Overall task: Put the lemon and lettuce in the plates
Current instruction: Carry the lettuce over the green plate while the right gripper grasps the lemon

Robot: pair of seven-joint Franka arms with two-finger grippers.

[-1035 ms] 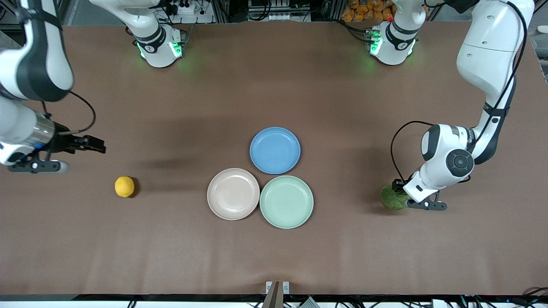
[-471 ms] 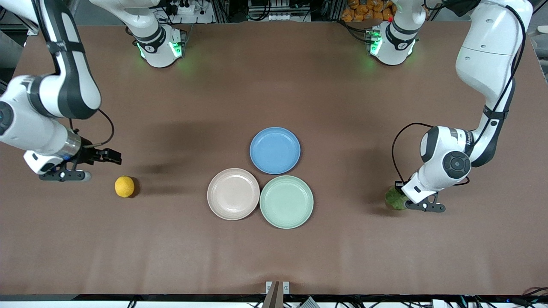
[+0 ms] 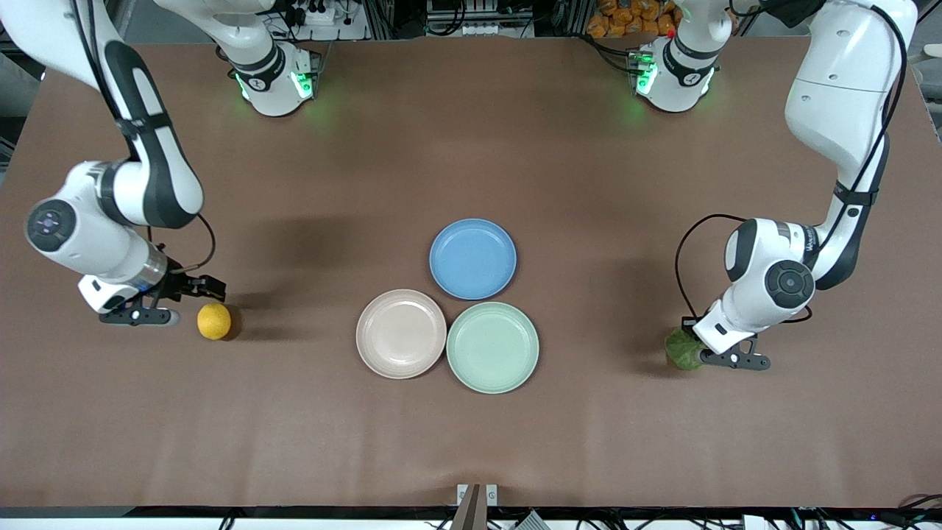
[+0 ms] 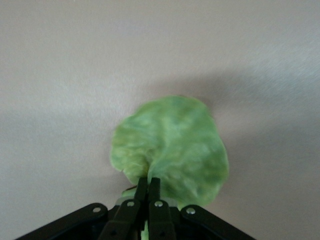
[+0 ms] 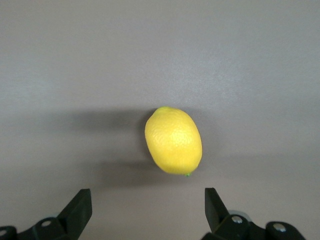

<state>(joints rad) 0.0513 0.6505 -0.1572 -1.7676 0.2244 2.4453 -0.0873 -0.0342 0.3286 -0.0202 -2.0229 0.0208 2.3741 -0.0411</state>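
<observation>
The dark green lettuce (image 3: 681, 350) (image 4: 175, 150) lies on the table near the left arm's end, and my left gripper (image 3: 695, 352) (image 4: 148, 183) is shut on its edge. The yellow lemon (image 3: 214, 322) (image 5: 173, 141) rests on the table toward the right arm's end. My right gripper (image 3: 208, 286) (image 5: 147, 196) hangs well above the lemon, open, with nothing between its fingers. The beige-pink plate (image 3: 401, 333) and the mint green plate (image 3: 492, 347) sit side by side mid-table, both empty.
An empty blue plate (image 3: 472, 258) touches only the mint green plate, farther from the front camera. Bare brown table lies between the plates and each arm. The arm bases stand along the table's top edge.
My right arm has lowered its open gripper toward the lemon. My left gripper has closed on the lettuce's edge, bunching the leaf slightly.
</observation>
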